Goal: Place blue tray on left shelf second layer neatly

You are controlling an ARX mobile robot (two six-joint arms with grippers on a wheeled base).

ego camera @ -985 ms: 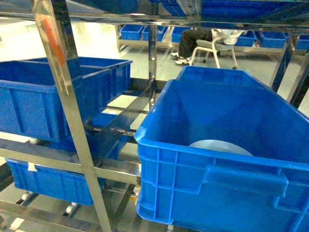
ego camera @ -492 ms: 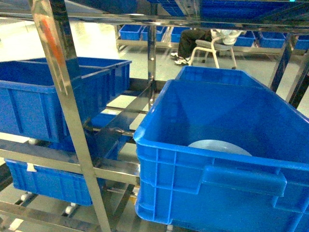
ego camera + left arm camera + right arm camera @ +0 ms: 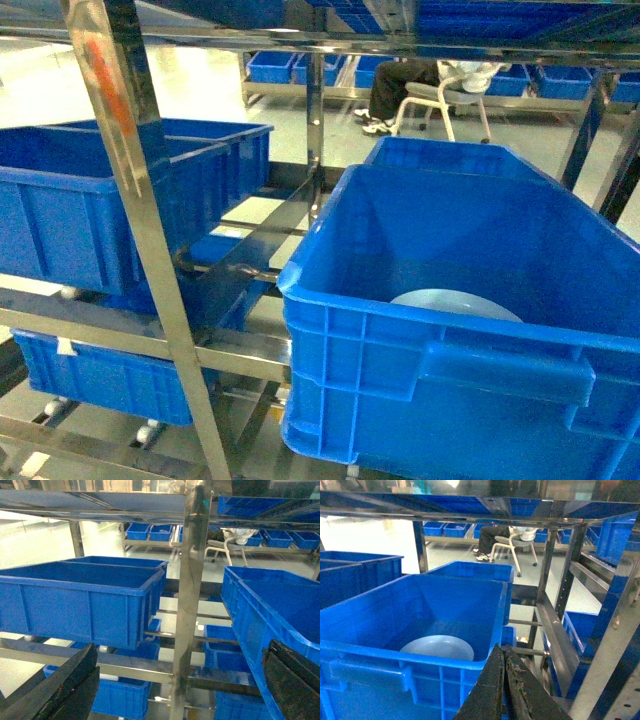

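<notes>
The blue tray (image 3: 455,303) is a pale oval dish lying flat on the floor of a deep dark-blue crate (image 3: 450,370) at the right. The crate's front wall hides the tray's near half. From the right wrist the tray (image 3: 438,647) shows inside the same crate (image 3: 370,665). My right gripper (image 3: 503,649) is shut with nothing in it, just outside the crate's near right corner. The left shelf (image 3: 130,200) is a steel rack with posts and rails. My left gripper (image 3: 182,647) is open and empty, facing a shelf post (image 3: 192,605). Neither gripper shows in the head view.
Deep blue crates (image 3: 70,210) fill the left shelf's tier, with another crate (image 3: 100,375) on the tier below. A second crate (image 3: 445,155) stands behind the tray's crate. Steel rails (image 3: 555,630) run to the right. A person sits on a chair (image 3: 430,85) far back.
</notes>
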